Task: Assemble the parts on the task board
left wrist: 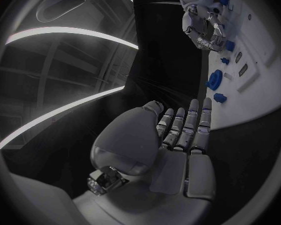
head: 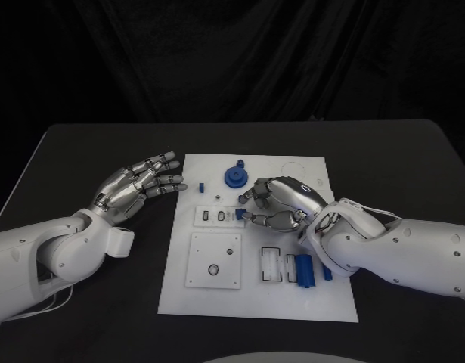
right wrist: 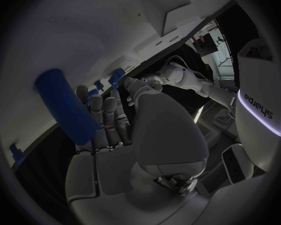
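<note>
The white task board (head: 256,299) lies in the middle of the black table. My right hand (head: 279,203) hovers over the board's middle with its fingers curled down beside a small blue part (head: 240,215); whether it pinches that part I cannot tell. The left wrist view shows the same right hand (left wrist: 203,22) with the small blue part (left wrist: 230,45) at its fingertips. My left hand (head: 140,185) is held just left of the board, fingers apart and holding nothing. A round blue part (head: 234,175) stands near the board's far edge.
A small blue piece (head: 204,185) sits at the board's left edge near my left fingertips. Upright blue pieces (head: 306,269) stand under my right wrist, one looming as a blue cylinder (right wrist: 65,105). A square white plate (head: 214,261) with a hole lies front left.
</note>
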### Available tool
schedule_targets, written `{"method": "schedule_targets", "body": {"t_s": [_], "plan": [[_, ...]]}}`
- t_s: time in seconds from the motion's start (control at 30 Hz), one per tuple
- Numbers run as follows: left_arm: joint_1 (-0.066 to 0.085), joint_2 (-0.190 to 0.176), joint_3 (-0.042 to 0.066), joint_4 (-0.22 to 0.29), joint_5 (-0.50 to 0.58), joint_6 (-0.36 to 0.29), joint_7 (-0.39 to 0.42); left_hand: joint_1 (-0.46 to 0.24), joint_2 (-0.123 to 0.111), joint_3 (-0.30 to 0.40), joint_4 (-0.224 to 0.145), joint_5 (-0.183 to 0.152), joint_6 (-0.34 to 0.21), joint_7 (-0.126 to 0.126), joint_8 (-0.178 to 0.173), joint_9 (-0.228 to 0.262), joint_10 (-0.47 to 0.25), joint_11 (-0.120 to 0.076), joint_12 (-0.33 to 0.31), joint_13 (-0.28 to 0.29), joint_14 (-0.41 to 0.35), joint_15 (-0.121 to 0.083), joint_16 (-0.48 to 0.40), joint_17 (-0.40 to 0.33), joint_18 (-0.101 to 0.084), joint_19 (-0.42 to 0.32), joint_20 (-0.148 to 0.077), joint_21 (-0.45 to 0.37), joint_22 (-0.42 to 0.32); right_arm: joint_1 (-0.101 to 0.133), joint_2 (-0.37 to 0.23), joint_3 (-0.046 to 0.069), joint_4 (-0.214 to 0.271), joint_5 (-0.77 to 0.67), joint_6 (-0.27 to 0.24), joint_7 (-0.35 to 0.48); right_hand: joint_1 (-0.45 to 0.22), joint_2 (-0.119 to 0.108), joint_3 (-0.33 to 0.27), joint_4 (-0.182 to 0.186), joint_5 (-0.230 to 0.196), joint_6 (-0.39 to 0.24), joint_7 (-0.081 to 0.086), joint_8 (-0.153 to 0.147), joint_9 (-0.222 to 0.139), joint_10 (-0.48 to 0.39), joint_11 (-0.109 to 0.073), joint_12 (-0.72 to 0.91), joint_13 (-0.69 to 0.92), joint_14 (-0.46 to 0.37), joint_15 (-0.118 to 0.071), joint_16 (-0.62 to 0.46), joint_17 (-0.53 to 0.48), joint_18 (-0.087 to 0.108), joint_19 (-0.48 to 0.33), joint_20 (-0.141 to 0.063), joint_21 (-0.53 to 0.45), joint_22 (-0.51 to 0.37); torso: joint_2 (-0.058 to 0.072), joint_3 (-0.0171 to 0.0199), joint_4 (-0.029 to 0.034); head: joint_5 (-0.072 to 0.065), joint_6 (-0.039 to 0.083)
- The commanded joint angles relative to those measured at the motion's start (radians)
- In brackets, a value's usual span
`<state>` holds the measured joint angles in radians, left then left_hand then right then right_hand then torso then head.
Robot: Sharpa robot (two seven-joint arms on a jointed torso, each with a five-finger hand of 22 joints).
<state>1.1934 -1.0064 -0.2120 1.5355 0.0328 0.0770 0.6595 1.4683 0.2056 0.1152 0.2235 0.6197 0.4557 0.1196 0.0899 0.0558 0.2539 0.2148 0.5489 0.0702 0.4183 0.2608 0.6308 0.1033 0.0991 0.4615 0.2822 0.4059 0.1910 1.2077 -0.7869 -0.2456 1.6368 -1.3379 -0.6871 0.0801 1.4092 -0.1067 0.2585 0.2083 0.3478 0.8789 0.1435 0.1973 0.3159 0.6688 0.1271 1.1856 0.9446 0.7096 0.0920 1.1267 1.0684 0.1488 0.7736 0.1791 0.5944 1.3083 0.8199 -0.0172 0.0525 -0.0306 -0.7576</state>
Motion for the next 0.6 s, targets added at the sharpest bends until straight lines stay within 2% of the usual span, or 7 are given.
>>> {"method": "schedule_targets", "body": {"t_s": [0.03, 0.4, 0.6], "plan": [[-0.002, 0.002, 0.001, 0.001, 0.000, 0.013, 0.008, -0.002, -0.004, 0.006, 0.000, 0.003, -0.010, 0.000, -0.002, -0.002, 0.000, 0.005, 0.005, -0.001, -0.009, -0.001, 0.005, -0.001, -0.005, -0.005, 0.000, 0.007, 0.001, -0.003, 0.004, 0.000, -0.003, 0.007, 0.051, -0.042, -0.006, -0.005, -0.003, 0.000, -0.006, -0.005, 0.003, -0.007, -0.002, -0.031, 0.005, -0.009, -0.014, -0.031, 0.005, -0.005, -0.015, 0.001, -0.009, 0.002, -0.007, 0.022, 0.000, -0.0004, 0.0009, -0.002, 0.000], [-0.003, 0.004, 0.001, 0.000, 0.000, 0.013, 0.008, -0.002, -0.004, 0.006, 0.000, 0.003, -0.010, 0.000, -0.002, -0.002, 0.000, 0.005, 0.005, -0.001, -0.009, -0.001, 0.005, -0.001, -0.005, -0.005, 0.000, 0.007, 0.001, -0.003, 0.021, 0.000, -0.026, 0.007, 0.093, -0.085, -0.002, -0.002, -0.002, -0.006, -0.007, -0.004, 0.003, -0.010, -0.003, -0.064, 0.012, -0.010, -0.026, -0.050, 0.012, 0.006, -0.023, 0.001, -0.020, 0.007, -0.013, 0.023, 0.000, -0.0016, -0.0012, -0.001, -0.004], [-0.003, 0.004, 0.001, -0.001, 0.000, 0.014, 0.007, -0.002, -0.004, 0.006, 0.000, 0.003, -0.010, 0.000, -0.002, -0.002, 0.000, 0.005, 0.005, -0.001, -0.009, -0.001, 0.005, -0.001, -0.005, -0.005, 0.000, 0.007, 0.001, -0.003, 0.022, 0.000, -0.030, 0.007, 0.110, -0.101, 0.003, 0.000, -0.001, -0.011, -0.006, -0.001, 0.003, -0.010, -0.002, -0.071, 0.013, -0.008, -0.029, -0.056, 0.014, 0.012, -0.026, 0.001, -0.022, 0.009, -0.014, 0.023, -0.001, -0.0015, 0.0000, -0.002, -0.005]]}}
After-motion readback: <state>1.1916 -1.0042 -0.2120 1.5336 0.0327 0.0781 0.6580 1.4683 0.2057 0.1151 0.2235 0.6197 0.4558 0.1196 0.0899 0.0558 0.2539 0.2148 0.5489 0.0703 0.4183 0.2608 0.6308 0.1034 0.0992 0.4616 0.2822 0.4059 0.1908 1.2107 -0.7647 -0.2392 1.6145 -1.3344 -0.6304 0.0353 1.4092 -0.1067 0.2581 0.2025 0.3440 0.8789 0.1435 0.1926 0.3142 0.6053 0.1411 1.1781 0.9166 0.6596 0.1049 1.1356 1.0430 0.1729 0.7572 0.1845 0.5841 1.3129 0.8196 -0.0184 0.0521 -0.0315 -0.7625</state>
